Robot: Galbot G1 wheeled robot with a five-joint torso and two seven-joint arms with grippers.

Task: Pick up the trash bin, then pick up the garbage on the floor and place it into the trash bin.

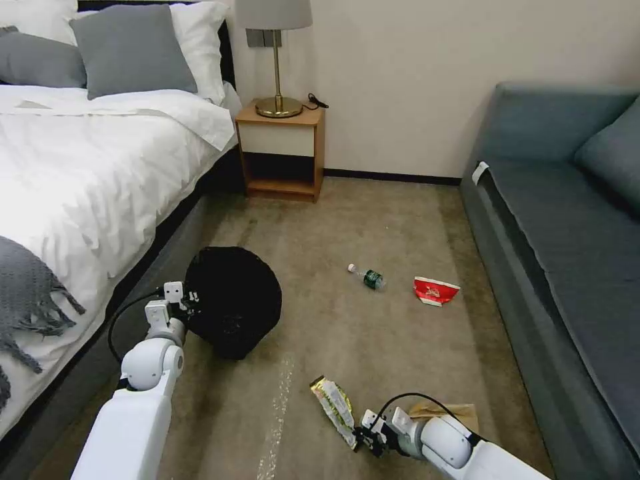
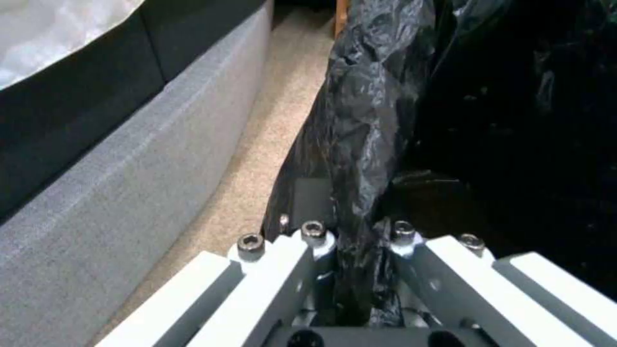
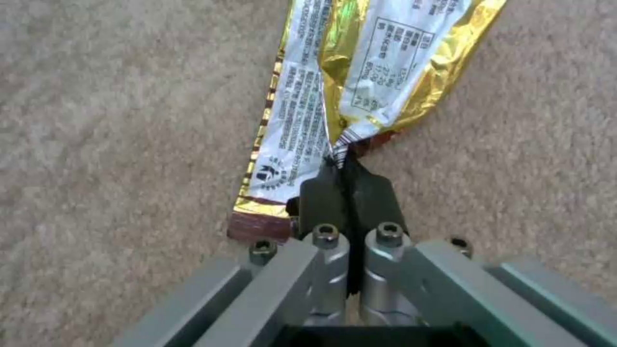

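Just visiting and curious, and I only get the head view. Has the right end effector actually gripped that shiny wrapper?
Observer: Yes. The right wrist view shows the right end effector shut, pinching the snack wrapper at a crumpled end.
Operator: And the left one, by the black bin?
Observer: The left wrist view shows the left end effector clamped on the trash bin, with the bag-lined rim between its fingers.

Your black-bagged round trash bin [image 1: 233, 300] sits left beside the white-sheeted bed [image 1: 87, 173]; the gold foil snack wrapper [image 1: 333, 403] lies right of it, the clear plastic bottle [image 1: 367, 277] beyond.
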